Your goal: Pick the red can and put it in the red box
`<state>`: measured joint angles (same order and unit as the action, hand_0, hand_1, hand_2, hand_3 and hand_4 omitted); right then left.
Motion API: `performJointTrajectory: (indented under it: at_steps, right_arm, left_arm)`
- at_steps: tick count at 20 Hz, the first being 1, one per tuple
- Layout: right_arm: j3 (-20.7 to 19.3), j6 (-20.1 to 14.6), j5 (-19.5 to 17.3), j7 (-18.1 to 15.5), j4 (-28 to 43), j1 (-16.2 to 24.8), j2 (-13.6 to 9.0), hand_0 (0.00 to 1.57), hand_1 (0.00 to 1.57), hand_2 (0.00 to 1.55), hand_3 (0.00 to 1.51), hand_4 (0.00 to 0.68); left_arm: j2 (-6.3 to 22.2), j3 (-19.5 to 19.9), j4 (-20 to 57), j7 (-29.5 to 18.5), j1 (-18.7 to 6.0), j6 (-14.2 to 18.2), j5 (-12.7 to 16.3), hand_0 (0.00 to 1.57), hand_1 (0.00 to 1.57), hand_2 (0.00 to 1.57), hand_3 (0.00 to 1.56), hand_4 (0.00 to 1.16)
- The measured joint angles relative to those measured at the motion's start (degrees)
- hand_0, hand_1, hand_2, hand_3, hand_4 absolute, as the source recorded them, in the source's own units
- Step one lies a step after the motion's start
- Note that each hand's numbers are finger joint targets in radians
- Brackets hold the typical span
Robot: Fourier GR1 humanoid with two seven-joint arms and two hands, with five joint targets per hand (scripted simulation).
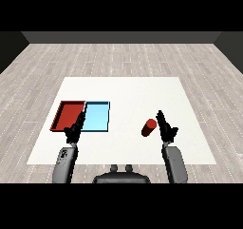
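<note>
Red cylindrical can (149,127) stands upright on the white table (133,92), right of the two trays and apart from them. Just beside it on its right, the right black hand (165,127) has straight, relaxed fingers and holds nothing. The flat red tray (65,110) adjoins the light blue tray (98,115); the left black hand (76,127), fingers straight, hovers between them.

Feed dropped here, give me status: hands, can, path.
Both hands open: right hand beside the red can, not holding; left hand by the red tray. Light blue tray lies between.
</note>
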<state>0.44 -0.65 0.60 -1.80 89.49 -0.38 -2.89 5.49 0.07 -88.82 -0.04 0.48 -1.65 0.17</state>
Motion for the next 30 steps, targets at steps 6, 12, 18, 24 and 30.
performJointTrajectory:
  at_steps: [6,12,18,24,30]
  right_arm:
    - [-8.2,8.8,6.5,-2.1,-1.6,3.0,-8.6,0.00,0.00,0.00,0.00,0.000]
    - [-14.1,15.7,12.0,-14.6,-1.4,3.5,-11.9,0.00,0.00,0.00,0.00,0.000]
    - [-17.0,21.1,13.1,-21.9,-6.8,2.9,-13.5,0.00,0.00,0.00,0.00,0.000]
    - [-18.6,23.3,13.1,-23.1,-10.0,1.2,-13.9,0.00,0.00,0.00,0.00,0.000]
    - [-18.1,24.1,12.8,-21.5,-11.0,-0.6,-13.4,0.00,0.00,0.00,0.00,0.000]
  left_arm:
    - [-0.5,0.4,0.7,0.1,-1.4,1.1,-1.0,0.00,0.00,0.00,0.00,0.00]
    - [-2.9,1.5,-3.6,-14.5,-2.6,0.5,1.4,0.00,0.00,0.00,0.00,0.00]
    - [-3.0,2.4,-2.9,-20.9,-2.0,-0.3,1.8,0.00,0.00,0.00,0.00,0.00]
    - [-2.7,2.8,-3.0,-22.8,-1.0,-1.7,2.8,0.00,0.00,0.00,0.00,0.00]
    - [-3.1,2.9,-2.4,-23.6,-1.6,-1.9,3.7,0.00,0.00,0.00,0.00,0.00]
